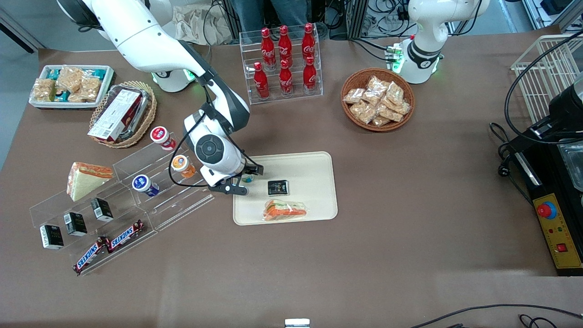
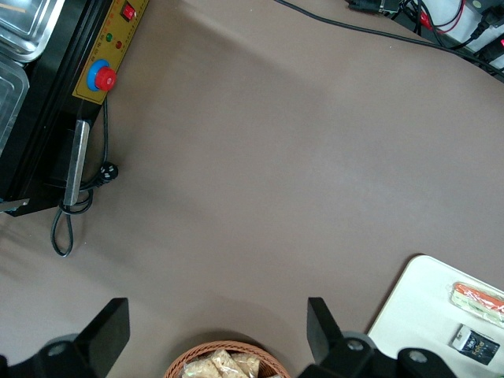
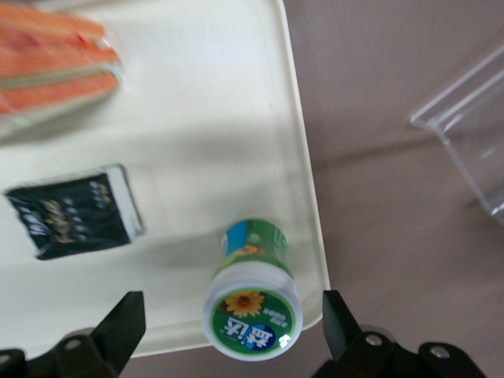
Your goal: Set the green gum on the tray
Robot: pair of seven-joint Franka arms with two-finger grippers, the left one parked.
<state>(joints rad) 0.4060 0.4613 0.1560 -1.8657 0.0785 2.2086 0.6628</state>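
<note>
1. Lying nearest the front camera on the tray (image 1: 319, 207) is a wrapped sandwich (image 1: 285, 210), with a small black packet (image 1: 278, 187) just past it.
2. Standing on the tray close to its rim, toward the working arm's end, is the green gum (image 3: 253, 291) (sunflower on its lid).
3. Above the gum hangs the gripper (image 3: 234, 324), fingers (image 3: 122, 324) spread wide on either side and touching nothing.
4. A clear tiered display stand (image 1: 182, 207) beside the tray holds a blue-lidded bottle (image 1: 145, 184), an orange-lidded bottle (image 1: 183, 166) and a red-lidded bottle (image 1: 162, 137).
5. Farther off, a clear rack (image 1: 281, 64) holds red cola bottles (image 1: 285, 45), and a wicker basket (image 1: 378, 105) holds snack packets.
</note>
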